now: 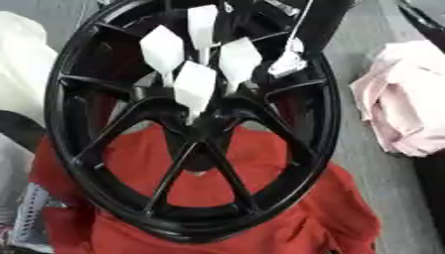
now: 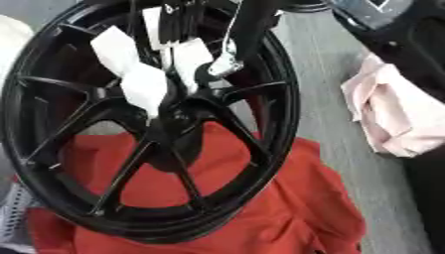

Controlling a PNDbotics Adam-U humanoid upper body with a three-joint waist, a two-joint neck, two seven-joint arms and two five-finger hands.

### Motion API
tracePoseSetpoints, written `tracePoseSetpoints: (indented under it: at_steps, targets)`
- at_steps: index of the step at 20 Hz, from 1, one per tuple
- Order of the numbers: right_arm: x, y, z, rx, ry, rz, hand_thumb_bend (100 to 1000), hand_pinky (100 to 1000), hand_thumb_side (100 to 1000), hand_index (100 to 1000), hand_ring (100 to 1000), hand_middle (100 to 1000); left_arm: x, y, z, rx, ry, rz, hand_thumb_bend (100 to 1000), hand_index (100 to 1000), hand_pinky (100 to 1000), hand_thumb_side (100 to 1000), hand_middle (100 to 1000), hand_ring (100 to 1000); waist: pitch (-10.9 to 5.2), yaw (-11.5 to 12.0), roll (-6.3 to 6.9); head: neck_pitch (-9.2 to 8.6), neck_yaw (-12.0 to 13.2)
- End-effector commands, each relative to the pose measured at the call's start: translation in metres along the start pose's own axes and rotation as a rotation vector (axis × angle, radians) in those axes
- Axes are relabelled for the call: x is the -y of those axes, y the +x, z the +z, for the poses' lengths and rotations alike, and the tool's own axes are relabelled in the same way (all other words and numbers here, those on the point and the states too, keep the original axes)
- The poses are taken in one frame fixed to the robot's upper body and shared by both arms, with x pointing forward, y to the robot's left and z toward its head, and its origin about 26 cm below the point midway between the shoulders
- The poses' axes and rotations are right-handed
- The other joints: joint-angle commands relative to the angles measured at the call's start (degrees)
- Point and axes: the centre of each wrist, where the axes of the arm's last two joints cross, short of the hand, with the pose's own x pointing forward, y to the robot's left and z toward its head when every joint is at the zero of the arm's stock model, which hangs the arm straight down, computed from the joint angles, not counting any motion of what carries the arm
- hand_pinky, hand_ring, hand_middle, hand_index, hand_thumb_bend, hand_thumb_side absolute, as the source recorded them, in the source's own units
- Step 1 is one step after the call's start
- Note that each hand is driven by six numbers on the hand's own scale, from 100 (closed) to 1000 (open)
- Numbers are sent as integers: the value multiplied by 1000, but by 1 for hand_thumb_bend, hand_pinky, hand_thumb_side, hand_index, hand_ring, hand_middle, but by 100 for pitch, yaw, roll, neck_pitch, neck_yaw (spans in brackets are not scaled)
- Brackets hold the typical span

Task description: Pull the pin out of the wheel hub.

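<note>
A black spoked wheel [image 1: 59,124] lies tilted on a red cloth [image 1: 269,218] and fills most of both views. Several white pins with cube-shaped heads [image 1: 195,84] stand out of the hub [image 1: 204,131], clustered above its centre. A black arm [image 2: 252,25] comes down from the top over the rim. It ends in a pale silvery hand [image 2: 224,64] at the hub's upper right, close beside the pins. Whether that hand touches a pin is not clear. My left hand shows in neither view.
A crumpled pink cloth [image 1: 404,114] lies to the right on the grey surface [image 1: 365,49]. Dark machine parts [image 2: 391,34] fill the upper right. A white cloth [image 1: 22,54] and a grey mesh basket [image 1: 31,213] sit at the left edge.
</note>
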Motion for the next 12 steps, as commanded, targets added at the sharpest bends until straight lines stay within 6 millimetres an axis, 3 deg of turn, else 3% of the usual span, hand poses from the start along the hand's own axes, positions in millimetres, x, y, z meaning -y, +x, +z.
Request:
tracePoseSetpoints:
  at_steps: [1, 12]
  targets:
    - [5, -2, 5, -33, -16, 4, 382, 842, 257, 815, 832, 732, 1, 5, -3, 21, -11, 1, 114, 876, 790, 872, 692, 728, -89, 15, 20, -5, -29]
    - [-2, -13, -3, -61, 0, -22, 351, 830, 221, 791, 812, 697, 2, 6, -3, 24, -17, 3, 115, 874, 791, 872, 692, 729, -63, 61, 18, -31, -58]
